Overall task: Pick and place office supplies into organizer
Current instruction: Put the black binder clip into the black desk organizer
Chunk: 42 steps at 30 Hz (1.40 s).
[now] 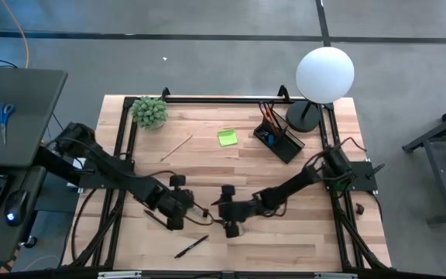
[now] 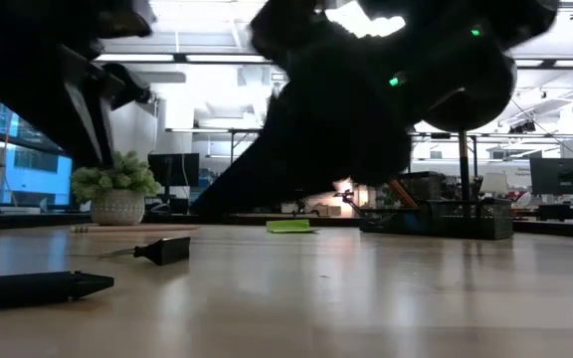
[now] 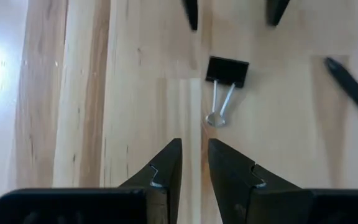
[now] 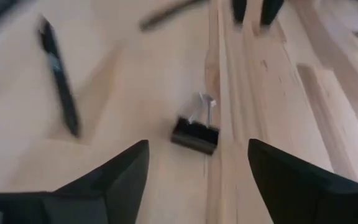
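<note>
A small black binder clip (image 3: 227, 71) lies flat on the wooden table (image 1: 300, 232), its wire handles (image 3: 219, 106) pointing toward my left gripper. My left gripper (image 3: 194, 149) hovers short of the clip, open only by a narrow gap, with nothing between its fingers. From the opposite side my right gripper (image 4: 197, 144) faces the clip (image 4: 194, 137) with its fingers wide open, touching nothing. In the high view the two grippers (image 1: 186, 211) (image 1: 217, 208) face each other at the table's middle. The black organizer (image 1: 279, 138) stands at the far right with pencils in it.
A black pen (image 1: 192, 246) lies near the front edge, close to the clip. A pencil (image 1: 176, 146) and a lime-green sticky pad (image 1: 227, 137) lie farther back. A potted plant (image 1: 150, 111) stands at the far left corner and a globe lamp (image 1: 324, 74) beside the organizer.
</note>
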Motion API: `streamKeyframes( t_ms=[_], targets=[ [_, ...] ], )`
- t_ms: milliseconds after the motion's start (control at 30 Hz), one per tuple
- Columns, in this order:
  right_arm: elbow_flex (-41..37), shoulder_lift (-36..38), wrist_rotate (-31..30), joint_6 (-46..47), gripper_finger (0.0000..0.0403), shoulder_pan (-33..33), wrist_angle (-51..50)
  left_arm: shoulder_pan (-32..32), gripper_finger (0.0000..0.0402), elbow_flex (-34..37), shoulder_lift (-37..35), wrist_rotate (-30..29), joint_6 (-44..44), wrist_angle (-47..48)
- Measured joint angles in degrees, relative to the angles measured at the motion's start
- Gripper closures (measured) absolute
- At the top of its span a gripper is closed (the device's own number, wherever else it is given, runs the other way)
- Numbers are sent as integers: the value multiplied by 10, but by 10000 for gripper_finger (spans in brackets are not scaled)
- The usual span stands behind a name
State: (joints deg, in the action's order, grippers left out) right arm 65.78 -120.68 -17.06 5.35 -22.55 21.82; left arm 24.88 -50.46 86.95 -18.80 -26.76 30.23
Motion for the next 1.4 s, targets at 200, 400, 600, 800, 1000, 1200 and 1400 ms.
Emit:
streamKeyframes(
  t_ms=[200,400,600,800,1000,1200,1400],
  targets=[
    [88,-47,-19,24,128,4,-96,-1,332,94,-82,-2,10,-142],
    [113,-57,-9,76,127,9,-97,4,332,155,-93,2,19,-272],
    [113,-57,-3,130,127,16,-107,4,332,170,-84,1,22,-307],
    [113,-57,-4,134,128,15,-115,3,332,170,-84,-10,47,-331],
    [112,-57,-12,132,128,14,-117,3,332,170,-83,-25,57,-359],
    [112,-58,-21,135,128,14,-121,3,332,170,-83,-31,55,-365],
    [113,-79,-15,139,128,13,-106,4,332,169,-83,-59,55,-374]
  ],
)
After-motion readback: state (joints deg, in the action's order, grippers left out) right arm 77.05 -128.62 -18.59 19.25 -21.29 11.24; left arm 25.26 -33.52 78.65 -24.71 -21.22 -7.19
